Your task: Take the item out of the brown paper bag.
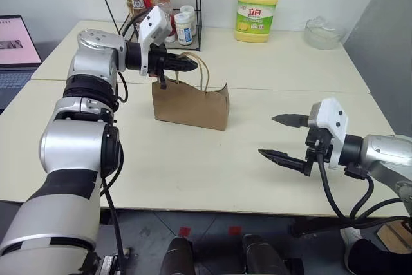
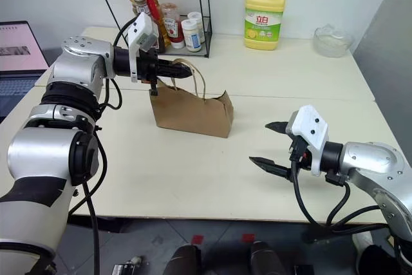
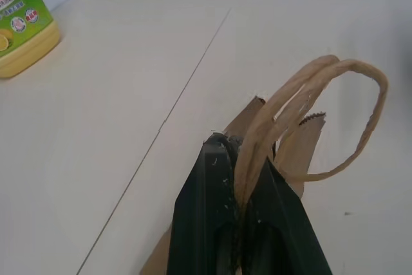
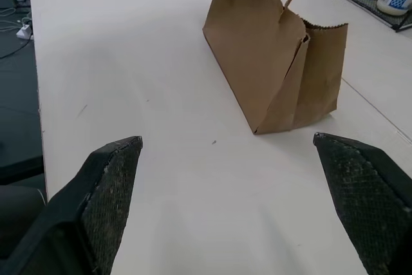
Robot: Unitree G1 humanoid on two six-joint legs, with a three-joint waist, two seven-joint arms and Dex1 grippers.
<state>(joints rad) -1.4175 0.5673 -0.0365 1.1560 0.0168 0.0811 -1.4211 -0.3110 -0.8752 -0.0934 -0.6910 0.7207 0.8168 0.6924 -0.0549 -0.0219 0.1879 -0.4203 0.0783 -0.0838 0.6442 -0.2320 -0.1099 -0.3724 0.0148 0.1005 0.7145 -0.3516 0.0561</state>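
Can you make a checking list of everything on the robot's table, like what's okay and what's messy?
Surface: cream table, mostly bare in front.
Job's things: paper bag standing upright; its contents are hidden.
Clutter: yellow jug, glass bowl, wire rack of bottles along the far edge.
Grippers: left gripper shut on the handles; right gripper open, apart from the bag.
Cables: black cable under the right arm.
Surroundings: laptop at left.

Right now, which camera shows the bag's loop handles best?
The left wrist view: both handles loop up close, pinched in the left end effector. Both eye views show them small, above the brown paper bag. The right wrist view shows a short strip.
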